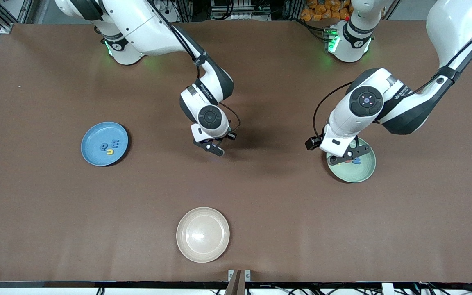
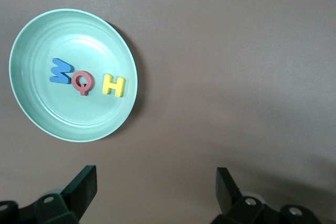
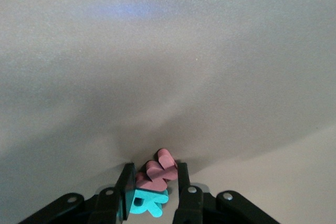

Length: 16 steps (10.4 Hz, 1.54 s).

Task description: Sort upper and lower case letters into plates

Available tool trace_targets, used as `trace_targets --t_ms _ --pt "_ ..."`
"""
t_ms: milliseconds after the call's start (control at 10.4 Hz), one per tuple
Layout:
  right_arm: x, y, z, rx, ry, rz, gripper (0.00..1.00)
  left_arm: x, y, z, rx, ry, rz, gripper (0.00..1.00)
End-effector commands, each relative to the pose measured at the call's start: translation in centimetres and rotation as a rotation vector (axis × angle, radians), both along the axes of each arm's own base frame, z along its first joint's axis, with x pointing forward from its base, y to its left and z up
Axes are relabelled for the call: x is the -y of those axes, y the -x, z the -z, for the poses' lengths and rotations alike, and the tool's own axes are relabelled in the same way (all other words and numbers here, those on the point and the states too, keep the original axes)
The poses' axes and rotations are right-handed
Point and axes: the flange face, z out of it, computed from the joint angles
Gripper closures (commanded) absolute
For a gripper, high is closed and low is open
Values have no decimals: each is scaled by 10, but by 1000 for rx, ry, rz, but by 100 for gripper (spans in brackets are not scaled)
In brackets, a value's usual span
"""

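My right gripper (image 3: 155, 167) is down at the table's middle (image 1: 214, 149), part open around a pink letter (image 3: 161, 174). That letter lies tilted on a teal letter (image 3: 149, 202), which touches one finger. The front view hides both letters. The blue plate (image 1: 92, 153) toward the right arm's end holds two blue letters (image 1: 115, 143) and a yellow one (image 1: 110, 152). My left gripper (image 2: 156, 171) hangs open over the rim of the mint green plate (image 1: 359, 173), with nothing between its fingers. That plate (image 2: 79, 121) holds a blue letter (image 2: 60, 71), a red Q (image 2: 83, 82) and a yellow H (image 2: 114, 85).
A cream-beige plate (image 1: 203, 234) with nothing in it sits near the table's front edge, nearer to the front camera than my right gripper. Brown tabletop lies between the three plates.
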Motion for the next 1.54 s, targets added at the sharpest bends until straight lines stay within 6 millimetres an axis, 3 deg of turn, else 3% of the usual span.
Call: trace_targets --t_ms 0,96,674,866,962,1443 --pt "5 3 -3 0 4 -12 74 1 1 -4 -13 -3 -22 0" --pt "5 3 -3 0 4 -12 78 2 2 -3 -15 -2 -22 0" --pt "6 2 -4 -16 15 -16 78 30 6 -10 -25 22 -75 0" --pt "7 2 -3 -13 12 -22 65 28 5 -10 -25 22 -72 0" --pt "8 2 -2 -14 11 -29 50 28 6 -10 -26 21 -71 0" --pt "11 5 4 -24 20 -37 54 27 5 -10 -25 23 -66 0"
